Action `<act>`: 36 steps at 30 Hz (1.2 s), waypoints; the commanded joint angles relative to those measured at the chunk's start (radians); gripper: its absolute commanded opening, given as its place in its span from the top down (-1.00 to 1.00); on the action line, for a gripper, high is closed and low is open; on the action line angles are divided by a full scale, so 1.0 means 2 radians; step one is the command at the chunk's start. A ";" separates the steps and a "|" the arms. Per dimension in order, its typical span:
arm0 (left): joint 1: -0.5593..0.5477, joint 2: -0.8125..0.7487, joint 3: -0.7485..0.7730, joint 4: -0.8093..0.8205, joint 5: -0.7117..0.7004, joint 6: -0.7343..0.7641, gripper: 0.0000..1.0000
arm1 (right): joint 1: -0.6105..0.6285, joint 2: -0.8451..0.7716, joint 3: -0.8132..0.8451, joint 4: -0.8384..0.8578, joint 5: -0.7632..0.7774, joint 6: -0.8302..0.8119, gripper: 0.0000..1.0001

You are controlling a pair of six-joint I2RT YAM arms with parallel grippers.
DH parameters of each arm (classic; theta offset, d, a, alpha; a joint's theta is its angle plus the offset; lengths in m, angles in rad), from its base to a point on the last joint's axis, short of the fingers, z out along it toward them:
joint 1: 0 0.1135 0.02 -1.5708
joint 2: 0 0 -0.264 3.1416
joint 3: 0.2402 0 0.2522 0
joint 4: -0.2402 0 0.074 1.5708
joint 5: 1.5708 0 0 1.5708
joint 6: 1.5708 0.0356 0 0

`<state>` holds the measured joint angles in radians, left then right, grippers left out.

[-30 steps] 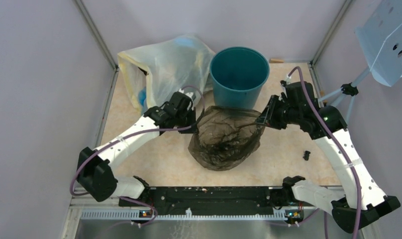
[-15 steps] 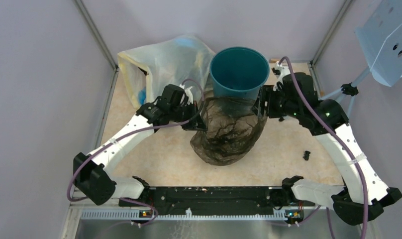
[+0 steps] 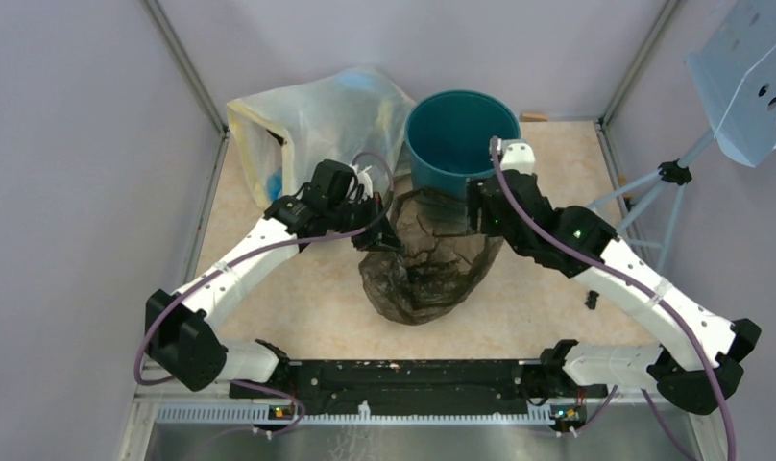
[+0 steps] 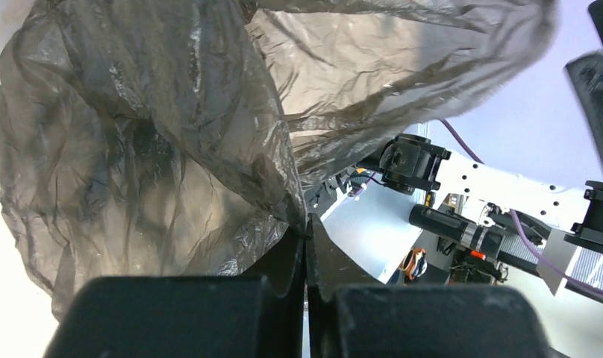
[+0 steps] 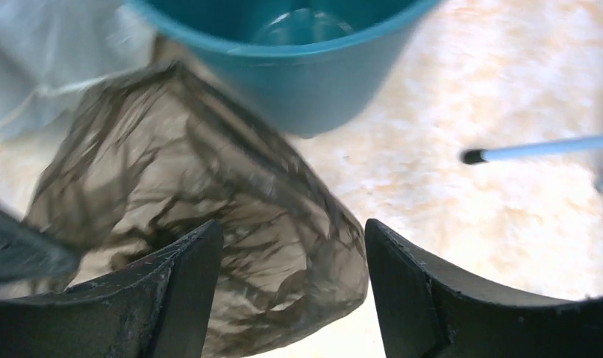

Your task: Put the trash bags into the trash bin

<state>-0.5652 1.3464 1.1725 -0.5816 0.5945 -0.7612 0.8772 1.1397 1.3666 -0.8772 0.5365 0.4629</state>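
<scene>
The thin black trash bag hangs crumpled in front of the teal trash bin, its lower part on the table. My left gripper is shut on the bag's left upper edge. In the left wrist view the closed jaws pinch a fold of the bag. My right gripper is open just above the bag's right side, close to the bin's front wall. In the right wrist view its fingers stand wide apart over the bag, empty, with the bin right behind.
A large translucent whitish-yellow bag with blue contents stands left of the bin. A small black part lies on the table at the right. A pale blue perforated panel on a thin stand is at the far right. Walls enclose the table.
My right gripper has let go of the bag's right edge, opened and swung toward the bin's front. The bag's right side has sagged. The left gripper keeps its hold.
</scene>
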 commanded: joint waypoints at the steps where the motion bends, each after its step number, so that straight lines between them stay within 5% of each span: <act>1: 0.007 -0.012 0.000 -0.012 0.007 0.007 1.00 | -0.028 -0.040 0.000 -0.044 0.127 0.054 -0.40; 6: 0.010 -0.015 -0.001 -0.022 0.005 0.015 1.00 | -0.045 -0.078 -0.012 -0.024 0.024 -0.013 -0.42; 9: 0.012 -0.011 -0.002 -0.024 0.011 0.016 1.00 | -0.040 -0.080 -0.016 0.003 -0.069 -0.027 -0.20; 12: 0.014 -0.009 -0.003 -0.020 0.018 0.012 1.00 | 0.005 -0.074 -0.051 0.055 -0.103 -0.028 0.24; 14: 0.015 -0.009 -0.001 -0.020 0.019 0.014 1.00 | 0.049 -0.066 -0.083 0.106 -0.098 -0.041 0.99; 22: 0.021 0.000 -0.003 -0.034 0.032 0.006 1.00 | 0.115 -0.081 -0.315 0.470 -0.106 -0.159 1.00; 25: 0.022 0.005 -0.001 -0.031 0.041 0.003 1.00 | 0.114 -0.053 -0.356 0.522 -0.168 -0.227 1.00; 36: 0.023 0.020 0.019 -0.040 0.052 0.008 1.00 | 0.102 0.067 -0.446 0.689 -0.216 -0.220 1.00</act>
<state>-0.5251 1.3849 1.1690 -0.6605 0.6689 -0.7540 1.0943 1.1912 0.4625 0.3061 0.1848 0.0429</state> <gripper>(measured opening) 0.004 0.004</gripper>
